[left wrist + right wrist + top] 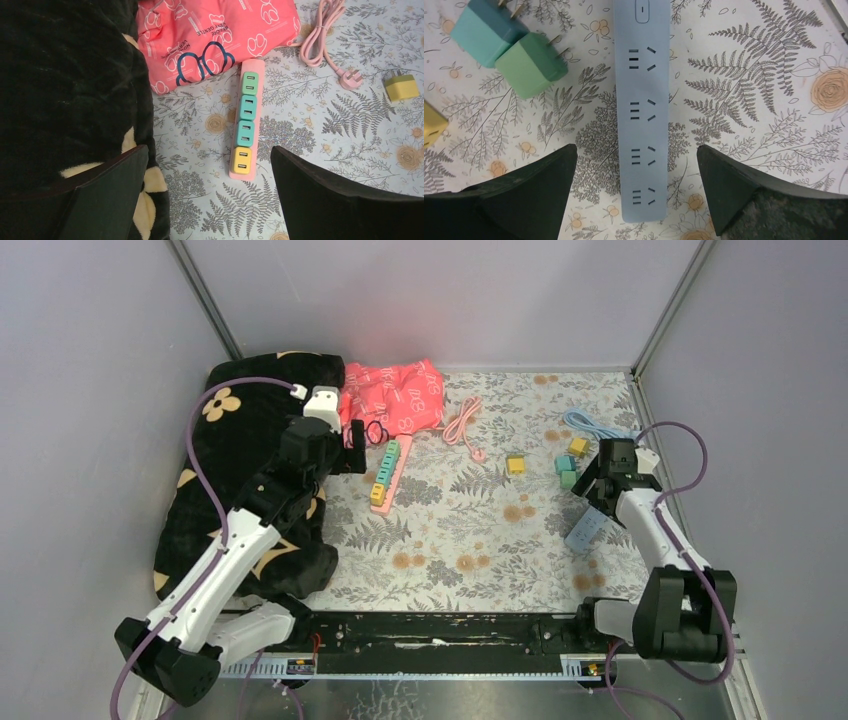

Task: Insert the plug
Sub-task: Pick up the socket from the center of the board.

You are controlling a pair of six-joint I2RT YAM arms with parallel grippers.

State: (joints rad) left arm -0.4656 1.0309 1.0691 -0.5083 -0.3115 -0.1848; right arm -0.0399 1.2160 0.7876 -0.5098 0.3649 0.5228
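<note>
1. the pink packet (215,35) carries upside-down print; "very gentle" can be made out, with white paw prints and a dark blue outline like spectacles. the rest of the lettering is too small to read.
2. the blue power strip (642,115) bears no wording, only a small oval switch marked with a dash at its far end.
3. loose plugs: a teal plug (484,27) and a green plug (531,67) lie touching each other just left of the blue power strip's far half. both are smooth matte cubes with rounded edges, each with two bare metal prongs pointing towards the strip.
4. a yellow plug (402,86) of the same cube shape lies alone on the tablecloth (300,130), well right of the pink power strip (246,172).
5. the blue strip is a flat, smooth bar with four groups of slots in a row, all unfilled.
6. the pink strip holds four cube adapters (245,107) in line: green, teal, teal, yellow, each showing two slots.
7. the right gripper (636,150) hangs over the blue strip's near end, fingers spread wide, holding nothing.
8. the left gripper (210,152) hangs near the pink strip's yellow end, fingers likewise wide apart and holding nothing.
9. a fluffy black blanket (65,90) with cream flowers lies left; a coiled pink cable (320,35) lies on the fern-printed cloth.
</note>
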